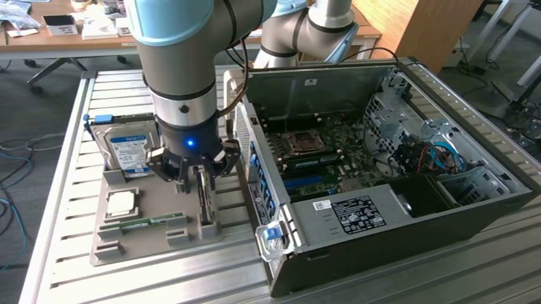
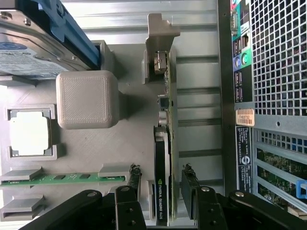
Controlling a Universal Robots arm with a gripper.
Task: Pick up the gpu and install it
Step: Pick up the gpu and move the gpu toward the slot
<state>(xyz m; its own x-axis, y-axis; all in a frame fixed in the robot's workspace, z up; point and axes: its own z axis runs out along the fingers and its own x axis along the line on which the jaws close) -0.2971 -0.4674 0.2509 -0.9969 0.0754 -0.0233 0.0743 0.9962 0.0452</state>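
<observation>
wrist view: gpu (image 2: 165,143) stands on edge in its slot on the grey tray (image 2: 134,62), straddled by the claw (image 2: 161,175), whose fingers (image 2: 135,179) stand apart with a gap either side of the card, nothing gripped yet. beyond one finger lies the green memory stick (image 2: 62,178); beyond the other, the open computer case (image 2: 278,72). judged risk: the gaps look uneven, so one finger could meet the card first on closing and tip it in the slot, or pinch only the cooler's edge and slip. exterior view shows the arm (image 1: 182,76) upright, wrist pointed straight down over the tray.
</observation>
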